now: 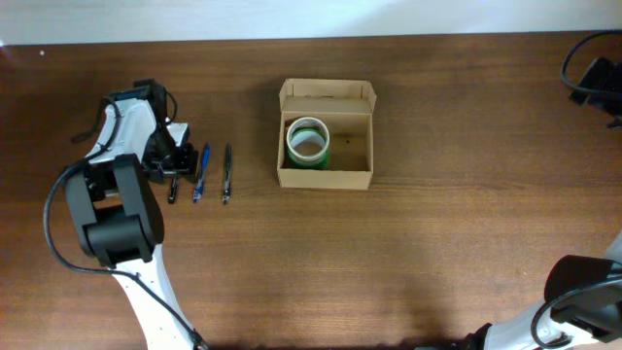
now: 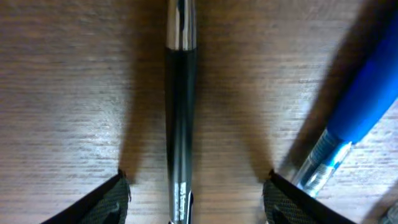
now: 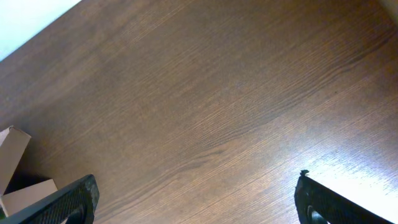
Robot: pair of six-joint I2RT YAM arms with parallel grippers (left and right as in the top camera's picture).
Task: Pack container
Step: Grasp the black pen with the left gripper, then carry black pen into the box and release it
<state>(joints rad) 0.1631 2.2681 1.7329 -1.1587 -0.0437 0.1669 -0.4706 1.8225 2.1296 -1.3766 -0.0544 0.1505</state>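
The container [image 1: 325,178] is a small tan cardboard box, open, with its flap standing at the back, in the middle of the table. A green-and-white tape roll [image 1: 308,142] lies inside it. Three pens lie side by side to its left: a black pen [image 1: 173,190], a blue pen [image 1: 200,173] and another black pen [image 1: 226,174]. My left gripper [image 1: 173,160] is open, low over the leftmost black pen [image 2: 180,93], one finger on each side [image 2: 196,193]. The blue pen [image 2: 360,106] lies just outside the right finger. My right gripper [image 3: 196,193] is open and empty above bare table.
The container's corner [image 3: 15,146] shows at the lower left of the right wrist view. The right arm's base [image 1: 583,292] is at the bottom right of the table. A black cable and my right gripper sit at the far right edge.
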